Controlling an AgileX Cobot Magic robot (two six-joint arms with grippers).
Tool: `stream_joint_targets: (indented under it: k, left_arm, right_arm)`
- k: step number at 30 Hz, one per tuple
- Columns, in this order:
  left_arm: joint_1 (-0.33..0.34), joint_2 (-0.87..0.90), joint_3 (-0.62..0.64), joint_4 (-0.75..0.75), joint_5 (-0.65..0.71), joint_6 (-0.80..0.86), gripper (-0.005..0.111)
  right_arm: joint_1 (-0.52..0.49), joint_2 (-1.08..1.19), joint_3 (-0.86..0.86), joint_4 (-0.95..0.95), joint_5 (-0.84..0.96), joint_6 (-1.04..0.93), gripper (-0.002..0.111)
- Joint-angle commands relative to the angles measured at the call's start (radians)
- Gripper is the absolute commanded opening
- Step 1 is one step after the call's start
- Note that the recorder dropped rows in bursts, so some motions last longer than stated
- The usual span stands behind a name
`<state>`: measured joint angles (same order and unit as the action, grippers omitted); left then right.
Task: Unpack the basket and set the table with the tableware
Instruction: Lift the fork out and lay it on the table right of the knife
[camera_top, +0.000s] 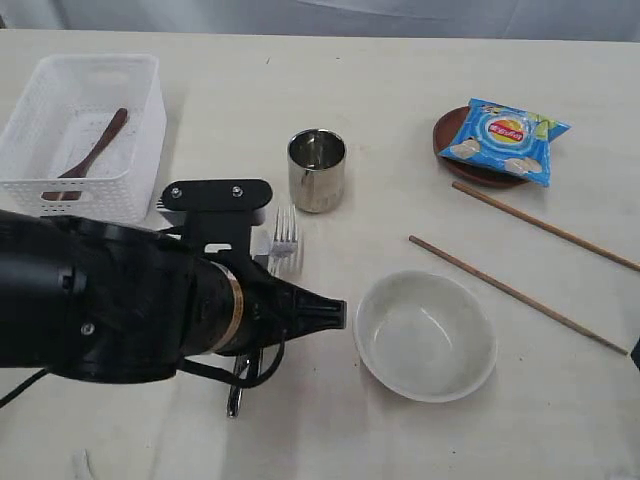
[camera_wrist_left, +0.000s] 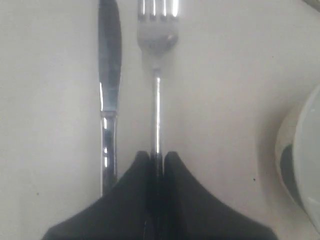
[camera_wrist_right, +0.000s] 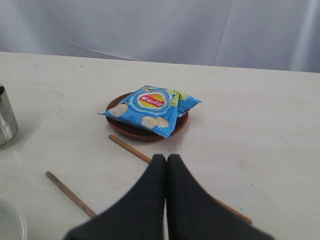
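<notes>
We have the fork (camera_wrist_left: 157, 100) down on the table (camera_top: 300, 440) near the bowl (camera_top: 425, 335), alongside the knife (camera_wrist_left: 109, 75), with our left gripper (camera_wrist_left: 157, 159) clamped on its handle; letting go looks like the next step. Also out are the cup (camera_top: 317, 170) beyond the bowl, the chopsticks (camera_top: 515, 292) just beside it and the plate (camera_top: 478, 172) farther off under a chip bag (camera_top: 508, 140); our right gripper (camera_wrist_right: 166, 161) has its fingers pressed together on nothing. Only the wooden spoon (camera_top: 88, 155) is left in the basket (camera_top: 60, 190), well apart from the bowl.
</notes>
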<state>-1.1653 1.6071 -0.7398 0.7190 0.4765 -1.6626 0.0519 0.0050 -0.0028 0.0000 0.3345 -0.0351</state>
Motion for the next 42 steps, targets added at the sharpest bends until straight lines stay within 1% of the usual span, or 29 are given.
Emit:
stream_joint_targets:
  k: [1, 4, 5, 10, 13, 15, 16, 19, 21, 24, 32, 35, 39, 40, 42]
  left_arm:
    - [-0.083, 0.024, -0.007, 0.045, 0.076, -0.109, 0.000]
    - [-0.130, 0.047, -0.008, 0.111, 0.161, -0.208, 0.000]
    - [-0.135, 0.051, -0.008, 0.126, 0.164, -0.231, 0.000]
    - [-0.135, 0.065, -0.012, 0.199, 0.076, -0.293, 0.000]
    - [-0.135, 0.111, -0.024, 0.191, 0.042, -0.308, 0.000]
    - [-0.135, 0.148, -0.024, 0.188, 0.044, -0.315, 0.000]
    - [-0.135, 0.152, -0.024, 0.192, 0.049, -0.315, 0.000]
    - [-0.135, 0.151, -0.024, 0.197, 0.127, -0.313, 0.000]
    - [-0.135, 0.151, -0.024, 0.195, 0.129, -0.313, 0.000]
    - [-0.135, 0.151, -0.024, 0.226, 0.099, -0.313, 0.000]
    - [-0.135, 0.157, -0.024, 0.219, 0.059, -0.313, 0.000]
    - [-0.135, 0.168, -0.024, 0.204, 0.073, -0.313, 0.005]
    - [-0.135, 0.180, -0.024, 0.190, 0.088, -0.313, 0.023]
    - [-0.135, 0.184, -0.024, 0.190, 0.094, -0.313, 0.026]
    - [-0.135, 0.184, -0.024, 0.192, 0.114, -0.313, 0.028]
  right_arm:
    - [0.002, -0.005, 0.003, -0.008, 0.000, 0.001, 0.000]
    - [0.002, -0.005, 0.003, -0.008, 0.000, 0.001, 0.000]
    - [0.002, -0.005, 0.003, -0.008, 0.000, 0.001, 0.000]
    - [0.002, -0.005, 0.003, -0.008, 0.000, 0.001, 0.000]
    - [0.002, -0.005, 0.003, -0.008, 0.000, 0.001, 0.000]
    - [0.002, -0.005, 0.003, -0.008, 0.000, 0.001, 0.000]
    - [0.002, -0.005, 0.003, -0.008, 0.000, 0.001, 0.000]
    - [0.002, -0.005, 0.003, -0.008, 0.000, 0.001, 0.000]
    - [0.002, -0.005, 0.003, -0.008, 0.000, 0.001, 0.000]
    - [0.002, -0.005, 0.003, -0.008, 0.000, 0.001, 0.000]
    - [0.002, -0.005, 0.003, -0.008, 0.000, 0.001, 0.000]
    - [0.002, -0.005, 0.003, -0.008, 0.000, 0.001, 0.000]
    - [0.002, -0.005, 0.003, -0.008, 0.000, 0.001, 0.000]
    - [0.002, -0.005, 0.003, -0.008, 0.000, 0.001, 0.000]
    - [0.002, -0.005, 0.003, -0.008, 0.000, 0.001, 0.000]
